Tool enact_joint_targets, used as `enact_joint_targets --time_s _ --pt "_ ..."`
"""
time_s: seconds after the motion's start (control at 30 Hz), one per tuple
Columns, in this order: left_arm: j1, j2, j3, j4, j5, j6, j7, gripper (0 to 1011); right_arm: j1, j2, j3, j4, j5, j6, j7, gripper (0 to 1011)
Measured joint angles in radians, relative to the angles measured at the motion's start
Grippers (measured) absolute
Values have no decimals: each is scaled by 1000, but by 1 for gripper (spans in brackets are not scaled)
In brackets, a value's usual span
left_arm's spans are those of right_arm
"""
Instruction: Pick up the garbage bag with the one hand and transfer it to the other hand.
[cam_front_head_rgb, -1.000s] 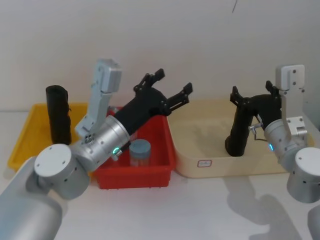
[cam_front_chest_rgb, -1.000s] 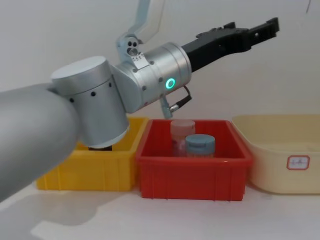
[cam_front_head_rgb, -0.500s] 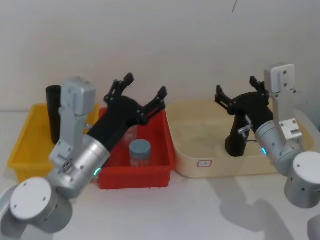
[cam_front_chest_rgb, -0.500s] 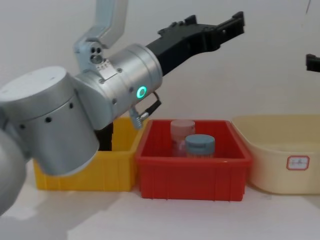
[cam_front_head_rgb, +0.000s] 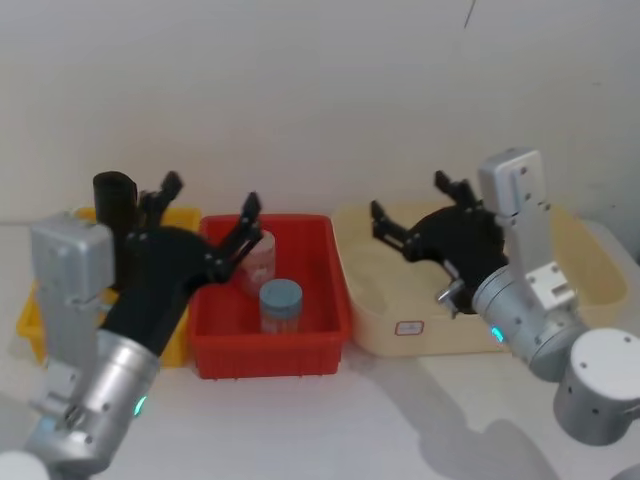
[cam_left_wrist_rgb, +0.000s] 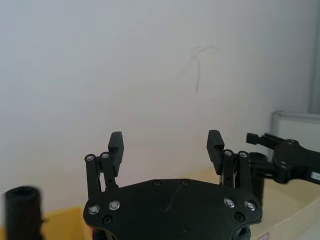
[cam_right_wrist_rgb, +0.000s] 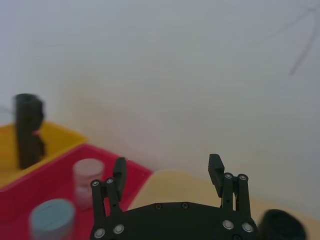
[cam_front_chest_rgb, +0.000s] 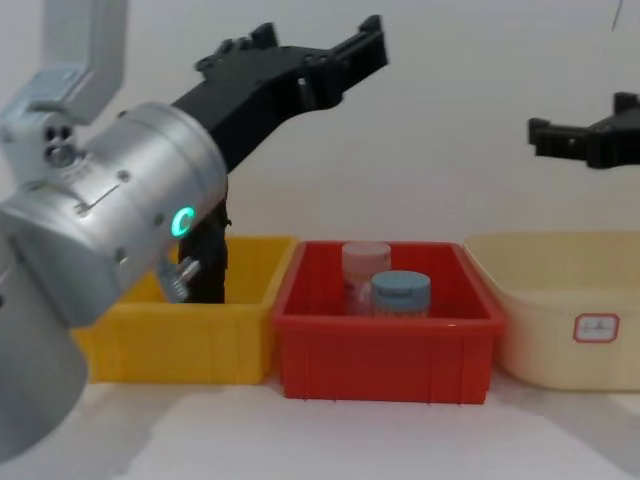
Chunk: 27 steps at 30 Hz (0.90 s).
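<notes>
White wall (cam_front_head_rgb: 320, 80) rose behind a white table (cam_front_head_rgb: 330, 420) on which three bins stood in a row. At the left sat a yellow plastic bin (cam_front_chest_rgb: 170, 345) with a slim, straight black roll (cam_front_head_rgb: 112, 195) standing upright inside it. The left gripper (cam_front_head_rgb: 210, 195), a black two-fingered claw on a big silver arm with a green glowing ring (cam_front_chest_rgb: 183, 222), hung in the air above the edge shared by the yellow bin and the red one. Its fingers were spread wide and held nothing.

In the middle stood a red plastic bin (cam_front_head_rgb: 270, 355) holding a pale, clear jar (cam_front_head_rgb: 258, 262) and, just in front of it, a jar with a blue lid (cam_front_head_rgb: 281, 303).

At the right lay a wide cream-coloured bin (cam_front_head_rgb: 380, 335). The right gripper (cam_front_head_rgb: 410, 198), a slim black claw on a silver arm with a pale bluish ring (cam_front_head_rgb: 496, 335), was raised over that bin's near-left part. Its fingers were also parted wide and empty.

The garbage bag (cam_right_wrist_rgb: 282, 226), a thick black plastic roll, stood inside the cream bin. In the right wrist view its dark top showed off to one side of the claw's body, outside the gap between the fingers and not touching them. From the left wrist view it appeared upright just under the right gripper's fingers. It was well apart from the left gripper, with the whole red bin between them.
</notes>
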Motion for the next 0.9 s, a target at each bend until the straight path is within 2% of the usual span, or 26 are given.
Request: enact_joint_targets --time_s 0.1,0.33,0.57,0.9 --pt "54 9 -19 -47 14 -9 33 1001 -17 9 -26 -22 6 9 32 1001" --pt "113 19 -42 -97 29 -20 70 1001 -39 26 -68 -52 19 23 87 1001" --pt "147 25 -55 -127 37 -26 91 1001 -51 40 -107 -68 39 48 138 1001" --pt "173 29 -65 -148 43 -29 106 1001 -51 40 -141 -67 72 90 179 1001"
